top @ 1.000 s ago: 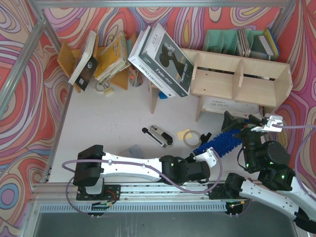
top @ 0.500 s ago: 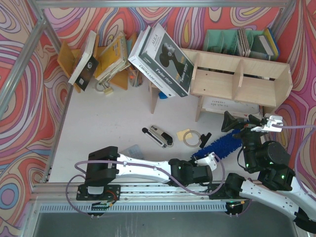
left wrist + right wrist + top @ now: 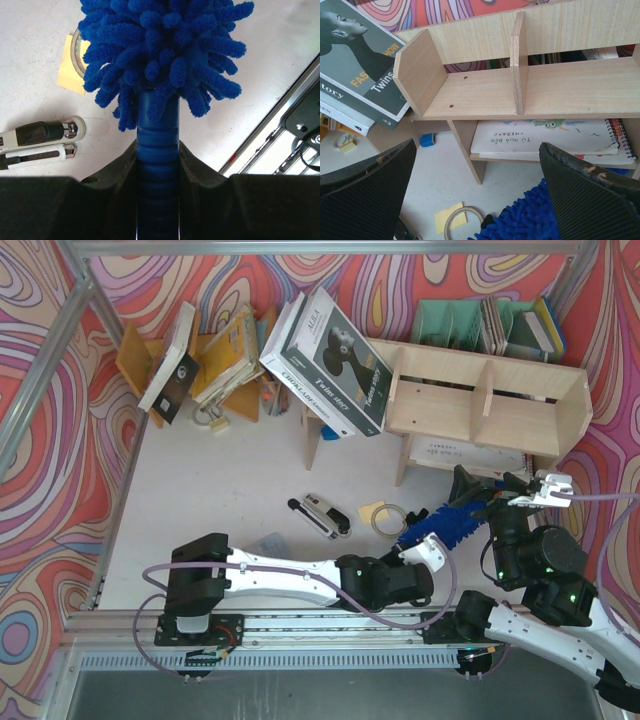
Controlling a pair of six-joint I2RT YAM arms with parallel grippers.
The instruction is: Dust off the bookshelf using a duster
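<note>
The bookshelf (image 3: 490, 405) of pale plywood stands at the back right, and it fills the upper part of the right wrist view (image 3: 485, 95). The duster (image 3: 447, 524) is a bright blue fluffy brush that points up-right toward the shelf's foot. My left gripper (image 3: 422, 550) is shut on its ribbed blue handle, and the fluffy head (image 3: 165, 45) sticks out beyond the jaws (image 3: 157, 150). My right gripper (image 3: 500, 490) hangs wide open above the duster's tip (image 3: 530, 217), in front of the shelf, with nothing between its fingers (image 3: 476, 145).
A black and white stapler (image 3: 320, 515), a tape ring (image 3: 390, 520) and a yellow note (image 3: 373, 510) lie left of the duster. A large book (image 3: 330, 360) leans on the shelf's left end. A spiral notebook (image 3: 545, 135) lies under the shelf. A mint file holder (image 3: 450, 322) stands behind.
The left gripper dipped back toward the arm bases with the duster, then came forward and up again, bringing the brush closer under the right gripper. The right arm has stayed still.
</note>
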